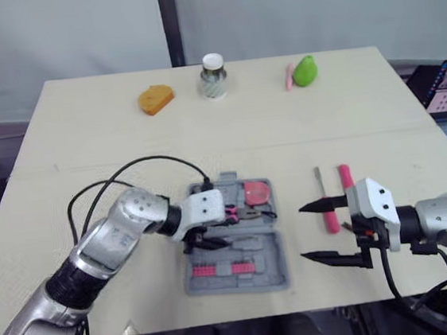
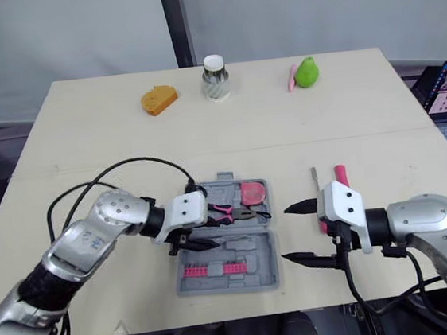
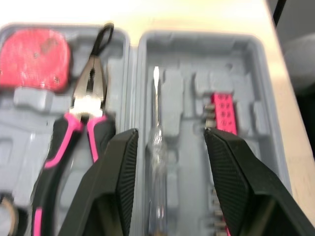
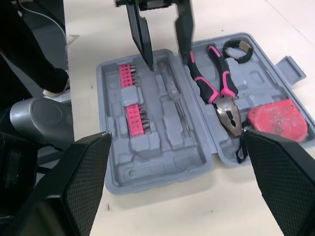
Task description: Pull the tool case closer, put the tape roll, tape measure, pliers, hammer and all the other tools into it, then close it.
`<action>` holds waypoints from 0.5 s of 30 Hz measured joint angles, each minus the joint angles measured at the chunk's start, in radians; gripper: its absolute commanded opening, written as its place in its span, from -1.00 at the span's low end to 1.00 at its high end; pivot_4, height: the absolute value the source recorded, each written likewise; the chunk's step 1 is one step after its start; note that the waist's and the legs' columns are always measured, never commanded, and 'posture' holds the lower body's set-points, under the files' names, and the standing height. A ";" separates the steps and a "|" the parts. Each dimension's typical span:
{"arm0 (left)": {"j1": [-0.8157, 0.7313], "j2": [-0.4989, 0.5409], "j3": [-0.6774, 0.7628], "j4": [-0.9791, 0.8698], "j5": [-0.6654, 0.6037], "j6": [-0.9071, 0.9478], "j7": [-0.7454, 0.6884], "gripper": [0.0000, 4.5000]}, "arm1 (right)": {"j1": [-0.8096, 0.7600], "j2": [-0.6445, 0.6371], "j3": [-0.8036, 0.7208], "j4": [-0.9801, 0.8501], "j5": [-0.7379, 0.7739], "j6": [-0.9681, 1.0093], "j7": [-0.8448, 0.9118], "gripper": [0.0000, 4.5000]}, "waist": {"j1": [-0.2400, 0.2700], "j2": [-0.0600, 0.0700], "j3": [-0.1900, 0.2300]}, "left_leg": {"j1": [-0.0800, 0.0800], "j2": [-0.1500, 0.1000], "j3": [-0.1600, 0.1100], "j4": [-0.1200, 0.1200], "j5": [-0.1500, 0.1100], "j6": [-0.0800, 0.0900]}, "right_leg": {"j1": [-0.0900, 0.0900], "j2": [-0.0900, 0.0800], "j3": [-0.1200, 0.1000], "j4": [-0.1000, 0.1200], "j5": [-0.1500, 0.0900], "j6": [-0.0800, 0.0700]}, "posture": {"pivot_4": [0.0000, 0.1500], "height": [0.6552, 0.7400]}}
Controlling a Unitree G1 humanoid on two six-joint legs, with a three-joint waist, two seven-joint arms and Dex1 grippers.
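Masking tool case [image 1: 276, 267] left edge: L gripper [image 3: 170, 137], closing.

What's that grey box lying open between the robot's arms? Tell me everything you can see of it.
The tool case is grey moulded plastic, opened flat on the beige table near its front edge, both hinged halves facing up. One half holds a red tape measure, pink-handled pliers and a small tape roll; the other holds a clear-handled screwdriver and pink bit strips. The left end effector hangs over it, closing, its fingers astride the screwdriver.
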 measured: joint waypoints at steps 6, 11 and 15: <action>0.079 -0.051 0.028 0.122 0.019 -0.172 0.002 -0.98 | 0.000 0.000 0.000 0.000 0.003 0.003 0.000 1.00 | 0.013 0.000 0.000 | 0.000 -0.001 0.000 0.002 0.000 0.000 | 0.001 -0.001 0.000 0.000 0.000 0.000 | 1.00 1.00; 0.079 -0.119 0.037 0.183 0.039 -0.232 0.040 -0.98 | 0.001 0.000 -0.006 -0.001 0.009 0.016 0.000 1.00 | 0.015 0.000 0.000 | 0.000 -0.001 0.000 0.002 0.000 0.000 | 0.001 0.000 0.000 0.000 0.000 0.000 | 1.00 1.00; 0.086 -0.135 0.047 0.214 0.049 -0.251 0.053 -0.98 | 0.002 0.000 -0.012 -0.002 0.014 0.022 0.000 1.00 | 0.010 0.000 0.000 | 0.001 -0.001 0.000 0.001 0.000 0.000 | 0.001 0.000 0.000 0.000 0.000 0.000 | 1.00 1.00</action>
